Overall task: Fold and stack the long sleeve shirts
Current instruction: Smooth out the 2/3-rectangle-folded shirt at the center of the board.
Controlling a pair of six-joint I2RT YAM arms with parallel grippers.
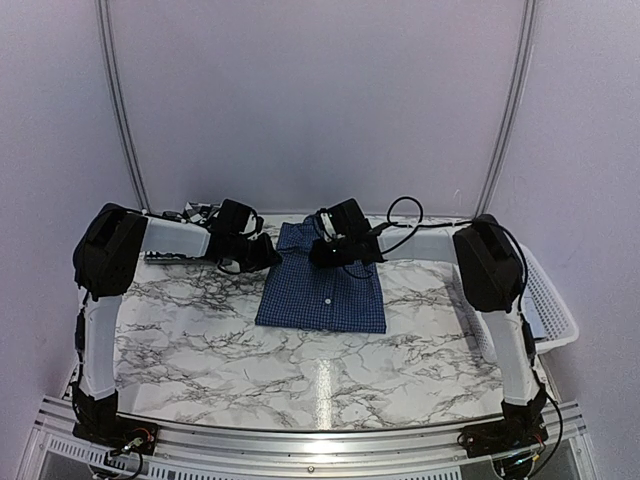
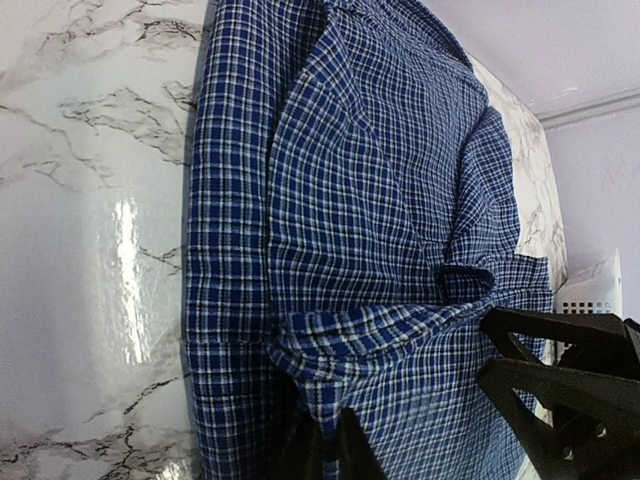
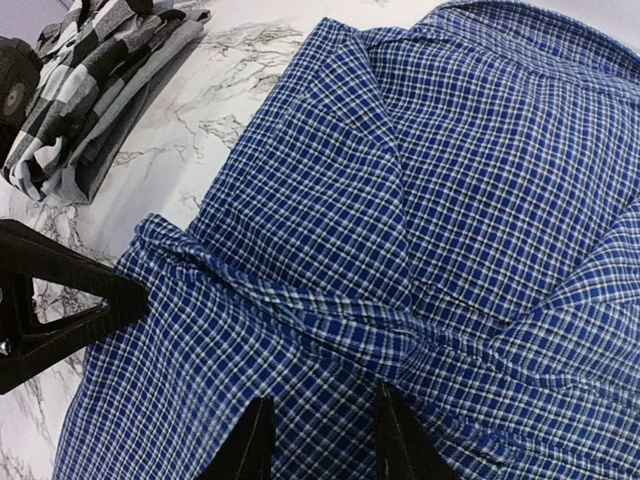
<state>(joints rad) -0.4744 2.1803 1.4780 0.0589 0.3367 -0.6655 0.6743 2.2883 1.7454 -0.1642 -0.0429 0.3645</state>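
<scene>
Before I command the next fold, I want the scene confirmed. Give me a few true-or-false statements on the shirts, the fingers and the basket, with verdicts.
1. The blue shirt lies folded on the table. True.
2. The left fingers stand wide open above the blue shirt. False: they are closed on a bunched fold of its cloth.
3. The plaid shirt lies in the basket. False: it sits folded on the table at the far left, while the basket is at the table's right edge.
4. The left fingers and the right fingers are both at the blue shirt's far end. True.
</scene>
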